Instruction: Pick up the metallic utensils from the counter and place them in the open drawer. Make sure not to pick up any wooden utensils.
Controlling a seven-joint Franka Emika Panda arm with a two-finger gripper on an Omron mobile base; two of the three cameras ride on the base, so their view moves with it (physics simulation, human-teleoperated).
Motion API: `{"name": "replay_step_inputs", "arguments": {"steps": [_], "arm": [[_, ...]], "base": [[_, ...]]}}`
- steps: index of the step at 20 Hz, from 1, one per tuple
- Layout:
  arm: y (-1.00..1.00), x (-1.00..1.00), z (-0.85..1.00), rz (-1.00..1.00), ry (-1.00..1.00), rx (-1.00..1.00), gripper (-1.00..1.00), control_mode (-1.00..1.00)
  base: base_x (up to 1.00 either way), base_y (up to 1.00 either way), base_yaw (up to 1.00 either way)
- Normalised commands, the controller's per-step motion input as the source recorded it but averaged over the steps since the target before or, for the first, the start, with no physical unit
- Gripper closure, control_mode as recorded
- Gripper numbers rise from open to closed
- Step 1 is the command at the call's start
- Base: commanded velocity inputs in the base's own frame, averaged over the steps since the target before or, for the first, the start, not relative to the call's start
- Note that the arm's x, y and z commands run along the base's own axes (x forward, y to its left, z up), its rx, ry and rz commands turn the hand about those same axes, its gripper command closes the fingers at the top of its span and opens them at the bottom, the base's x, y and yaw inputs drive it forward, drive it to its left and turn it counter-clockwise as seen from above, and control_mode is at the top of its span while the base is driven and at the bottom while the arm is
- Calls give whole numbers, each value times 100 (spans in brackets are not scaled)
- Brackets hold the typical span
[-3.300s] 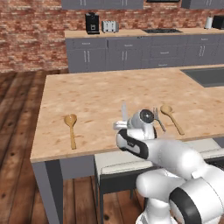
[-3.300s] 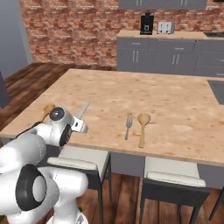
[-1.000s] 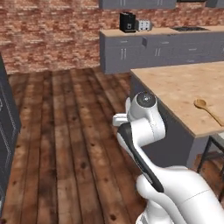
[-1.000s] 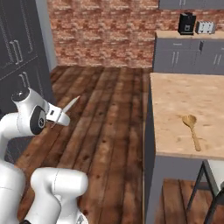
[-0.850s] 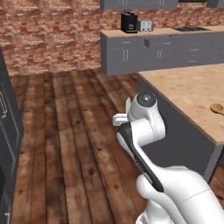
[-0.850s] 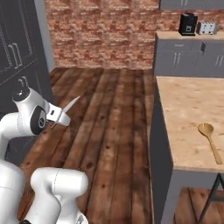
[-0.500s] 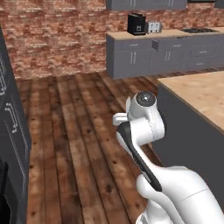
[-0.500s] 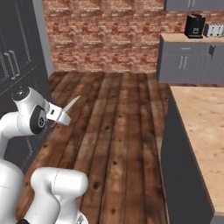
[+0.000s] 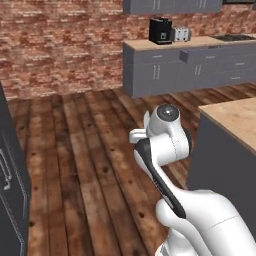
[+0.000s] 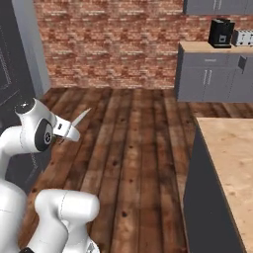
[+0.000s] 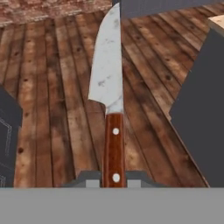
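Now gripper (image 11: pixel 114 178) clamped on the brown handle of the knife (image 11: pixel 109 87), silver blade pointing away from the hand, out over the wooden floor (image 11: pixel 57 65). From the right base camera, knife (image 10: pixel 76 120) juts up-right off the arm. Counter (image 10: pixel 232 158) sits to the right, grey cabinets (image 9: pixel 170 70) far back.

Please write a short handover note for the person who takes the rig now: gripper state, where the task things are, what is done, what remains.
Gripper: shut on the knife, holding it by the brown handle, blade pointing forward over the wooden floor.
Counter: one corner shows at the right; no utensils on the visible part.
Done: knife picked up.
Left: find the open drawer and put the knife in, then fetch the fork. Leave the wooden spoons.
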Motion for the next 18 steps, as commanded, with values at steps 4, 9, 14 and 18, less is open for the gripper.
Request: {"name": "replay_step_inputs", "arguments": {"steps": [4,9,14,18], "arm": [[0,0,0,0,0,0,100,100],[0,0,0,0,0,0,100,100],[0,0,0,0,0,0,100,100],[0,0,0,0,0,0,100,100]], "base": [[100,0,-16],[100,0,-30],[100,1,-34],[100,31,-27]]}}
